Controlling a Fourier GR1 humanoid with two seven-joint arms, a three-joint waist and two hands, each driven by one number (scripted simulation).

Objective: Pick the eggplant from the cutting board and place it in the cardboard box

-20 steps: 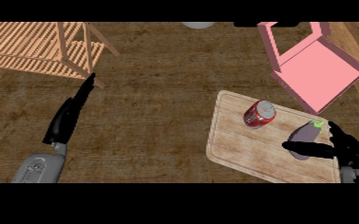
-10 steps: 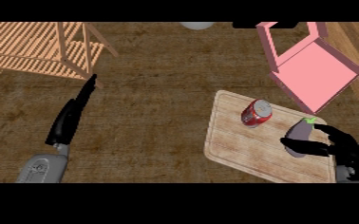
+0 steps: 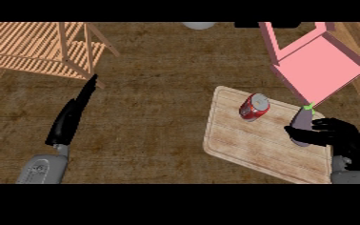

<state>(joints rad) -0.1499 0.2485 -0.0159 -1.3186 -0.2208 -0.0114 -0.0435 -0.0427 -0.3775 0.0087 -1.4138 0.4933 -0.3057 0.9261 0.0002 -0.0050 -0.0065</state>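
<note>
Purple eggplant (image 3: 303,124) sits clasped in the right hand (image 3: 330,134); the soda can (image 3: 254,107) just beside could tip. Left hand (image 3: 70,119) rests straight-fingered.

can (image 3: 254,107) on cutting board (image 3: 243,143), left of eggplant (image 3: 303,124)

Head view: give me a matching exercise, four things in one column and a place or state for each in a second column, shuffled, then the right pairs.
Things:
1. eggplant
2. red can
3. left hand
4. pink box

Places or states:
A. standing upright on the cutting board
B. open, fingers straight, over the bare counter
C. beyond the board's far right corner
D. at the board's right edge, in the right hand

Pairs: 1-D, 2-A, 3-B, 4-C
</note>
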